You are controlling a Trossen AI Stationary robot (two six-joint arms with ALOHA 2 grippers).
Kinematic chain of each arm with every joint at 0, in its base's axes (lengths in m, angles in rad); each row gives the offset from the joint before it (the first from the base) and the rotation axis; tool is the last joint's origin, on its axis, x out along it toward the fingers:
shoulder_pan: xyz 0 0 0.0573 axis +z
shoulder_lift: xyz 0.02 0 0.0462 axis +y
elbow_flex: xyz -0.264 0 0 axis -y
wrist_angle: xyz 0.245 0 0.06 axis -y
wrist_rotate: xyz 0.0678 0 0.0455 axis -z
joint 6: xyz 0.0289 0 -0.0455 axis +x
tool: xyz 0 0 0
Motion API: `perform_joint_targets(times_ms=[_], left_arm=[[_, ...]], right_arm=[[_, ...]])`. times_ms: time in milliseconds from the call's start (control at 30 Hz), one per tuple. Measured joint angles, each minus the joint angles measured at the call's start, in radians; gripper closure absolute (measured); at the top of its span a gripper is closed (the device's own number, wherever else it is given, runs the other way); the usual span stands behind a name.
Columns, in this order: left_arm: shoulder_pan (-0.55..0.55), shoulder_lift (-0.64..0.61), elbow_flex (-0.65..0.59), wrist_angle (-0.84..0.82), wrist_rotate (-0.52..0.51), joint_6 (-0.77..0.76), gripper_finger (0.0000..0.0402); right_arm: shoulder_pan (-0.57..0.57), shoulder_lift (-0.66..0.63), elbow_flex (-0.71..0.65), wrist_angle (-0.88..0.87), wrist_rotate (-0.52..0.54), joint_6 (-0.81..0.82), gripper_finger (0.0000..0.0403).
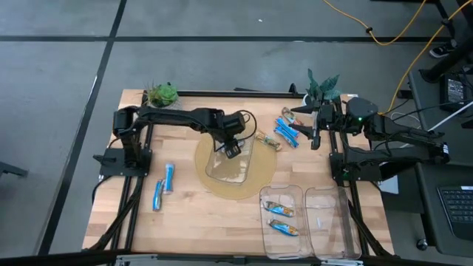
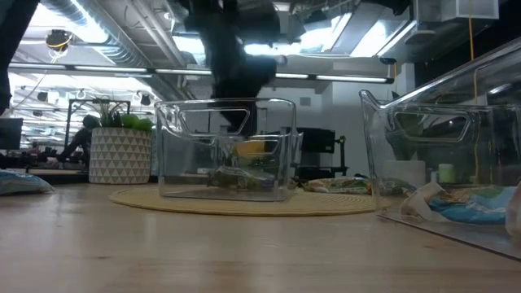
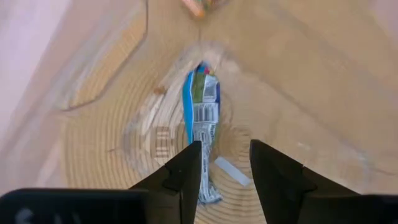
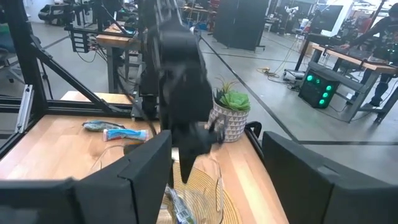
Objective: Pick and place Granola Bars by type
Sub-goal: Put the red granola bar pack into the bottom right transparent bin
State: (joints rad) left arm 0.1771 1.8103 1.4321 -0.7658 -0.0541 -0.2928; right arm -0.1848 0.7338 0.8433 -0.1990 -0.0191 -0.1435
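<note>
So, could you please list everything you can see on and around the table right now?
Granola bars: cluster, blue, far right of table.
Bars by left edge: two, blue.
Bar in centre bin: one, blue and silver, below left gripper.
Bars in near bin: two, orange-blue.
Clear bins: three; two near right, one on mat.
Round mat: one, tan, centre.
Potted plants: two, green, far corners.
Left gripper: over centre bin, partly open.
Right gripper: open, beside the cluster.
</note>
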Motion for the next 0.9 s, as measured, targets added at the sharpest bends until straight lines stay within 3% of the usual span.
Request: perform_joint_targets(times_ms=[167,400,667,900], left_arm=[[0.000,-0.083,0.019,-0.058,-0.015,-0.006,0.0274],[-0.023,-0.225,0.019,-0.212,-0.114,-0.092,0.0283],[-0.115,-0.352,0.015,-0.419,-0.207,-0.279,0.0285],[-0.213,-0.410,-0.033,-0.539,-0.222,-0.480,0.0284]], right_arm=[[0.000,0.000,0.000,-0.002,0.000,-0.021,0.0150],[0.000,0.000,0.000,-0.002,0.000,-0.037,0.0150],[0.000,0.000,0.000,-0.001,0.000,-0.061,0.0150],[0.000,0.002,0.000,0.000,-0.001,-0.072,0.0150]])
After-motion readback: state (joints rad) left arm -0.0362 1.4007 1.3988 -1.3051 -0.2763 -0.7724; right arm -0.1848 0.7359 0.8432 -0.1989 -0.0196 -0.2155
